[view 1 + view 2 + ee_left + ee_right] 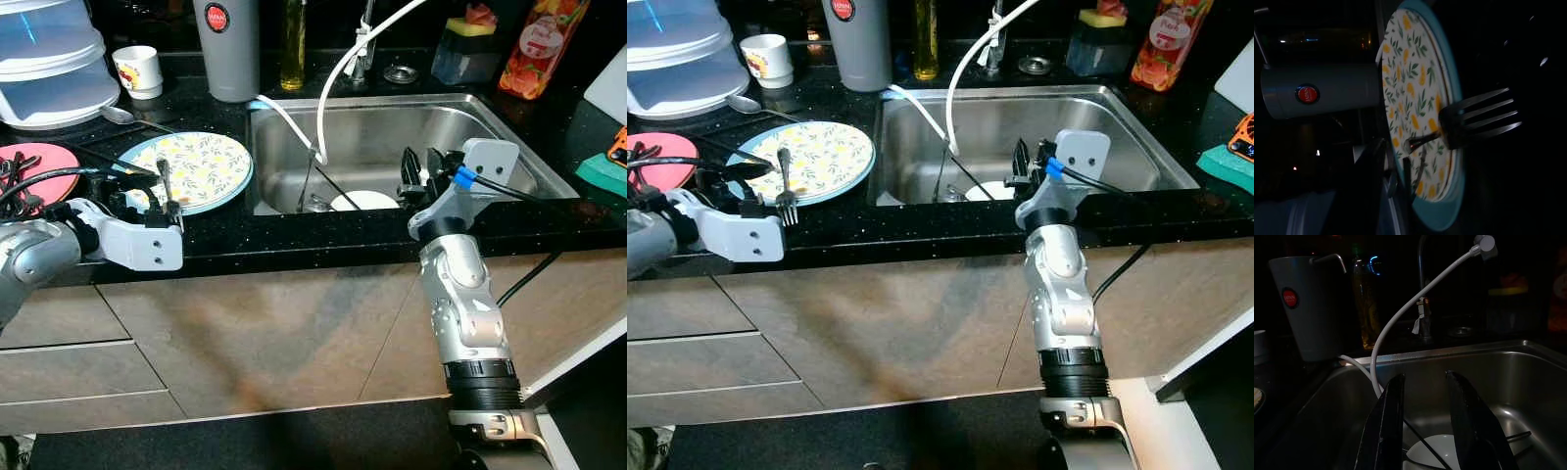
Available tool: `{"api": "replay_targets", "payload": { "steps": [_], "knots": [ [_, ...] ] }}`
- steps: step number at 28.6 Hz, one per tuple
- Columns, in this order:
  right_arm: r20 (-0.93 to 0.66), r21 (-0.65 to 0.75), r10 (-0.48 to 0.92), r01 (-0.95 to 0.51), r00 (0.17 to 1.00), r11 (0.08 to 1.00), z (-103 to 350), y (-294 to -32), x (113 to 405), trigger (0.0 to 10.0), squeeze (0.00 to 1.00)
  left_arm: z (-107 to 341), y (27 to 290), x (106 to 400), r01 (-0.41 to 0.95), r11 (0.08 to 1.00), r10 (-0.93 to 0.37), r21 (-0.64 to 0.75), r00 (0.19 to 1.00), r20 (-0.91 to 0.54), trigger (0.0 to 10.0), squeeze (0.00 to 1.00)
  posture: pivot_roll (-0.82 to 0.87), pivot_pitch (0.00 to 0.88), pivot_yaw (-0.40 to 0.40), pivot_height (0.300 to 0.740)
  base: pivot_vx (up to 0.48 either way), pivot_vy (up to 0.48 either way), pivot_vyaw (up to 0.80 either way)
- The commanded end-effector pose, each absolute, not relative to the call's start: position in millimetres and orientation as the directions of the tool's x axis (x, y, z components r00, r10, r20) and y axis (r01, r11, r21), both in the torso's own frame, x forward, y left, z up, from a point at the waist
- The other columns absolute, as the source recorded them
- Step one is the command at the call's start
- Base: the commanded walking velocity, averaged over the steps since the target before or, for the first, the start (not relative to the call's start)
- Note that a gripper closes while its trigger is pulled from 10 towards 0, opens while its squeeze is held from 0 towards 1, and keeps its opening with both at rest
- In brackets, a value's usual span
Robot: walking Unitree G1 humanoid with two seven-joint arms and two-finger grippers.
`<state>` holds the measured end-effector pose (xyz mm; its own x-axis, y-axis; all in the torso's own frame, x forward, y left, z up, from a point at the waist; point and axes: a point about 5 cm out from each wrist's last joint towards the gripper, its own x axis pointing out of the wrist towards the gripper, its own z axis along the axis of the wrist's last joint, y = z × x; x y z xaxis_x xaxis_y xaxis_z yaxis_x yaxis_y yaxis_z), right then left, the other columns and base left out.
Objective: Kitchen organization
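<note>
A blue-rimmed plate (201, 166) with a yellow floral print lies on the black counter left of the sink (529, 137). My left gripper (152, 174) hovers over the plate's near edge, with a metal fork (167, 191) at its fingers. The fork (1481, 117) hangs tines-down above the plate's (1415, 98) rim. My right gripper (421, 166) reaches over the sink's front edge, open, with nothing between its fingers (1388, 421). Below it, a white dish (364, 201) rests on the sink bottom with thin dark utensils across it.
A pink plate (39, 166), a spoon (122, 115), a white cup (137, 69) and stacked plastic containers (49, 59) sit at the left. A grey jug (230, 49) and an oil bottle (294, 44) stand behind. A white hose (333, 69) drops into the sink. A green sponge (607, 171) lies at the right.
</note>
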<state>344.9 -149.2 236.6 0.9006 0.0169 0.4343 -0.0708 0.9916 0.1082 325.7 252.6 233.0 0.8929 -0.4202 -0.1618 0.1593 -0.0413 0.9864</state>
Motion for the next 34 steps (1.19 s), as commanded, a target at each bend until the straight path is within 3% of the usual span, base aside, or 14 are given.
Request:
{"api": "replay_targets", "payload": {
  "steps": [1,9,16,17,18,19,27,32,33,34],
  "knots": [
    [0.445,0.117,0.019,-0.079,0.895,0.99,239,-147,345,10.0,0.0,226,248,327,0.168,-0.031,-0.441,0.985,0.882,-0.164,0.0,0.0,0.25,0.075,-0.009,0.74,0.0,0.0,0.0],
    [0.444,0.119,0.017,-0.078,0.896,0.99,239,-148,347,10.0,0.0,239,249,328,0.091,0.005,-0.454,0.996,0.887,-0.079,0.0,0.0,0.25,0.077,-0.008,0.74,0.0,0.0,0.0],
    [0.442,0.122,0.02,-0.082,0.897,0.989,238,-147,347,10.0,0.0,269,244,328,-0.049,0.119,-0.474,0.992,0.875,0.1,0.0,0.0,0.26,0.079,-0.01,0.74,0.0,0.0,0.0],
    [0.442,0.122,0.021,-0.083,0.897,0.989,238,-146,347,10.0,0.0,284,242,327,-0.119,0.19,-0.467,0.974,0.862,0.197,2.8,0.0,0.26,0.079,-0.01,0.74,0.0,0.0,0.0],
    [0.442,0.122,0.021,-0.083,0.897,0.989,238,-146,347,10.0,0.0,284,242,327,-0.119,0.19,-0.467,0.974,0.862,0.197,2.8,0.0,0.26,0.079,-0.01,0.74,0.0,0.0,0.0],
    [0.443,0.126,0.021,-0.085,0.896,0.988,238,-146,347,10.0,0.0,296,241,327,-0.168,0.231,-0.462,0.958,0.848,0.259,10.0,0.0,0.26,0.08,-0.012,0.74,0.0,0.0,0.0],
    [0.444,0.132,0.02,-0.088,0.896,0.987,239,-146,348,10.0,0.0,323,229,326,-0.244,0.316,-0.467,0.917,0.801,0.374,10.0,0.0,0.26,0.08,-0.013,0.74,0.0,0.0,0.0],
    [0.445,0.135,0.019,-0.088,0.895,0.987,239,-146,349,10.0,0.0,352,213,332,-0.326,0.446,-0.439,0.834,0.732,0.521,10.0,0.0,0.26,0.077,-0.014,0.74,0.0,0.0,0.0],
    [0.446,0.135,0.019,-0.089,0.895,0.987,240,-146,349,10.0,0.0,361,203,336,-0.324,0.532,-0.422,0.782,0.7,0.577,10.0,0.0,0.26,0.076,-0.015,0.74,0.0,0.0,0.0],
    [0.446,0.135,0.019,-0.089,0.895,0.987,240,-146,349,10.0,0.0,361,203,336,-0.324,0.532,-0.422,0.782,0.7,0.577,10.0,0.0,0.26,0.076,-0.015,0.74,0.0,0.0,0.0]
  ]
}}
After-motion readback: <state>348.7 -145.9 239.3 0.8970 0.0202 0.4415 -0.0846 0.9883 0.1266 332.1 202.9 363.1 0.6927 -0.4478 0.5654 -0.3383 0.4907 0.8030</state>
